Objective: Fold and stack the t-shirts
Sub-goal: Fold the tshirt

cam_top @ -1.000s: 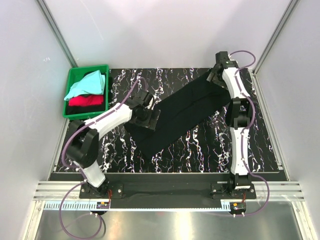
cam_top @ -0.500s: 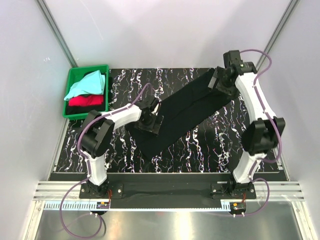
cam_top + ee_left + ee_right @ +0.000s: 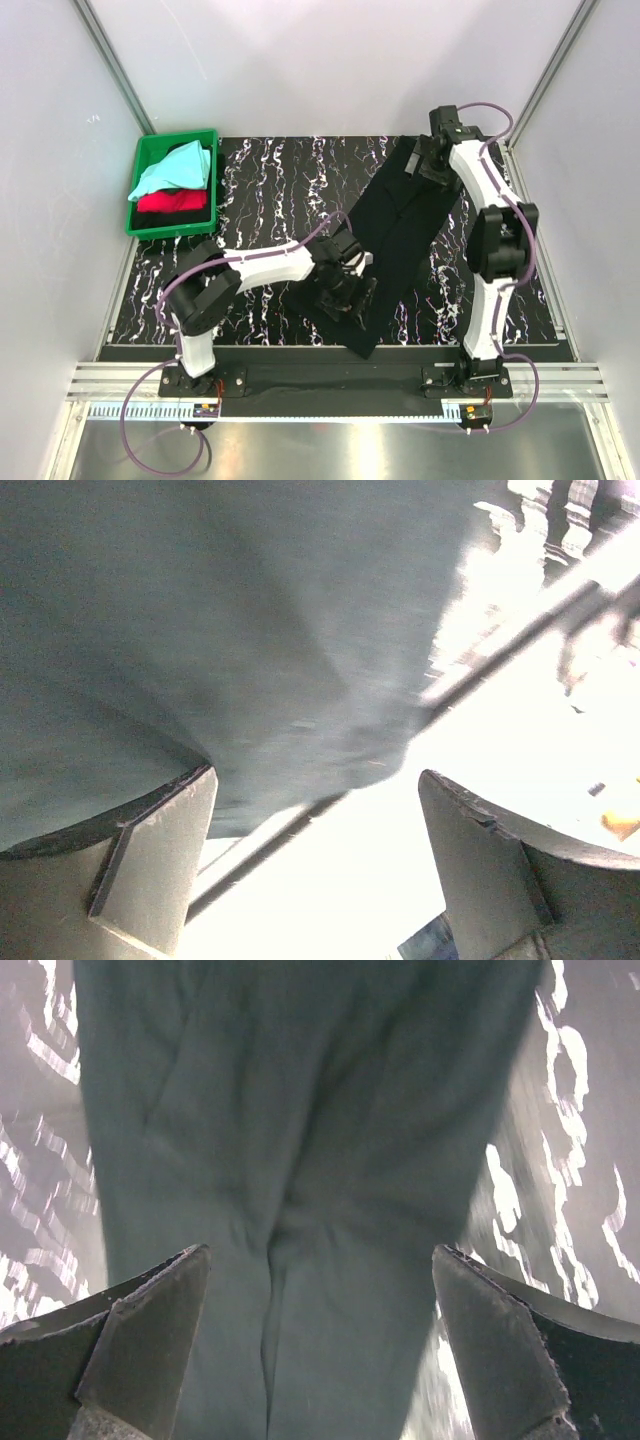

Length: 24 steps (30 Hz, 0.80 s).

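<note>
tabletop (image 3: 260, 180): black with white streaks; fills the middle of the top view.
black tee (image 3: 400, 225): lies as a long narrow band from upper right to lower centre of the top view. It is folded lengthwise and lies flat, and its lower end is seen right at the near table edge. The step is judged as laying out before the next fold, with the sides already folded in lengthwise.
green crate (image 3: 168, 228): upper left of the top view, well apart from the black tee.
aqua tee (image 3: 170, 170): crumpled in the crate, on top of the pile.
red tee (image 3: 170, 201): in the crate under the aqua tee. Both are judged not yet handled.
left gripper (image 3: 345, 287): lower centre, over the tee's near end. In the left wrist view its fingers (image 3: 150, 850) are seen apart with bright background in the gap. Cloth reaches only one finger, so it is judged released.
right gripper (image 3: 418, 160): upper right, at the tee's far end. Its fingers (image 3: 140, 1350) are spread, with cloth seen beyond the gap and nothing clamped. Contact with the cloth cannot be told.
risk, near table edge: the tee's lower end could be pulled over the edge by any drag toward the bases.
risk, regrasp: only one layer of the folded cloth could be pinched, which would leave a twisted, uneven fold.
risk, slack: with neither end held, the narrow band could be folded askew, and a lumpy stack would follow.
</note>
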Tool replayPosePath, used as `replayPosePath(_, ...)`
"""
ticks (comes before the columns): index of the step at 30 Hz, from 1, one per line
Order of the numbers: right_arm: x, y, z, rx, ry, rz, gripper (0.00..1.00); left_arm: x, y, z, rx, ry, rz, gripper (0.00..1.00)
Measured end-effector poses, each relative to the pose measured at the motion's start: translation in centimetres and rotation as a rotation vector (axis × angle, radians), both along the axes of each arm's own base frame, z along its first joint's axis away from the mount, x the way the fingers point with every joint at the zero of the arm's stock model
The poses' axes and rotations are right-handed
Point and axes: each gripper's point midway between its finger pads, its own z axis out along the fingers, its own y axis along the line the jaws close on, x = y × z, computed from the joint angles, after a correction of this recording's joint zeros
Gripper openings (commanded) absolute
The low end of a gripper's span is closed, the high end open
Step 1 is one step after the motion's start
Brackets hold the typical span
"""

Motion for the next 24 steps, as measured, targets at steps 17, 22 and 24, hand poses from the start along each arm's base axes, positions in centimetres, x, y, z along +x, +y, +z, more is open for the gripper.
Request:
replayPosePath(17, 9.9, 0.6, -11.4, -0.066, 0.015, 0.031, 1.00, 12.4, 6.1, 22.1, -0.424, -0.460, 0.389, 0.91)
replayPosePath(22, 11.0, 3.2, -11.3, -0.088, -0.022, 0.106, 1.00, 15.3, 11.1, 21.0, -0.337, -0.477, 0.545, 0.91)
replayPosePath(24, 11.1, 4.6, -11.4, -0.100, -0.029, 0.152, 1.00, 15.6, 12.8, 19.5, -0.285, -0.458, 0.596, 0.91)
